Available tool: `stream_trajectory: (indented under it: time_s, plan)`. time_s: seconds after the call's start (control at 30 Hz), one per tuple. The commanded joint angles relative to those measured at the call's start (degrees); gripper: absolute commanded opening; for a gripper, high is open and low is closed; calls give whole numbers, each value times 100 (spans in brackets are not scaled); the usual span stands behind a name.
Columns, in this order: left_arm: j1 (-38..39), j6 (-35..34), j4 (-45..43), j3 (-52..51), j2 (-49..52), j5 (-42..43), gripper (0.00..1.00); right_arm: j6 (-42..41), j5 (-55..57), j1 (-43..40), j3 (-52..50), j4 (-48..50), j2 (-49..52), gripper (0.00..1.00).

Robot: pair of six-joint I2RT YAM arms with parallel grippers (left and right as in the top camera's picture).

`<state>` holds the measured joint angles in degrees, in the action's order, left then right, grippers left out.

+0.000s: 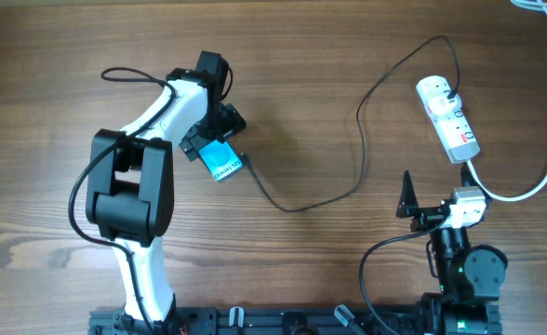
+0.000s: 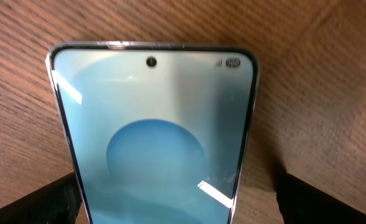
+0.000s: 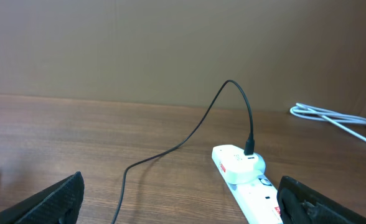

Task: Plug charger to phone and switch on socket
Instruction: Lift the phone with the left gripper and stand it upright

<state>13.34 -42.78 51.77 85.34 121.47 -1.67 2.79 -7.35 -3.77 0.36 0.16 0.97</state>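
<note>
The phone (image 1: 225, 164), teal-screened, lies flat and slanted on the wood. My left gripper (image 1: 214, 145) hangs over it, open. In the left wrist view the phone (image 2: 155, 124) fills the space between the two black fingers (image 2: 49, 202), with bare wood showing beside its right edge. The charger (image 1: 359, 140), a thin black cable, runs from beside the phone's lower-right end in a loop to the socket (image 1: 447, 116) at the right. Its plug (image 3: 249, 148) sits in a white adapter on the socket (image 3: 251, 186). My right gripper (image 1: 436, 205) stands open just short of the socket, holding nothing.
A thick white cord (image 1: 534, 186) leaves the socket's near end and curves off the right side; the white cord (image 3: 329, 115) also lies on the wood behind the socket. The right arm's base (image 1: 464, 270) is at the front edge.
</note>
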Motion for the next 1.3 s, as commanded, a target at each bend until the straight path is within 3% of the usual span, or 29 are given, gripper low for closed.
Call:
stream_trajectory:
  time_s: [0.0,1.27]
  plan:
    - [-11,-142,-57,-146,46,-205,100,-87,96,7,-7,17,-55,100]
    - [-4,-114,35,-286,46,-164,100,-83,96,7,-7,17,-55,100]
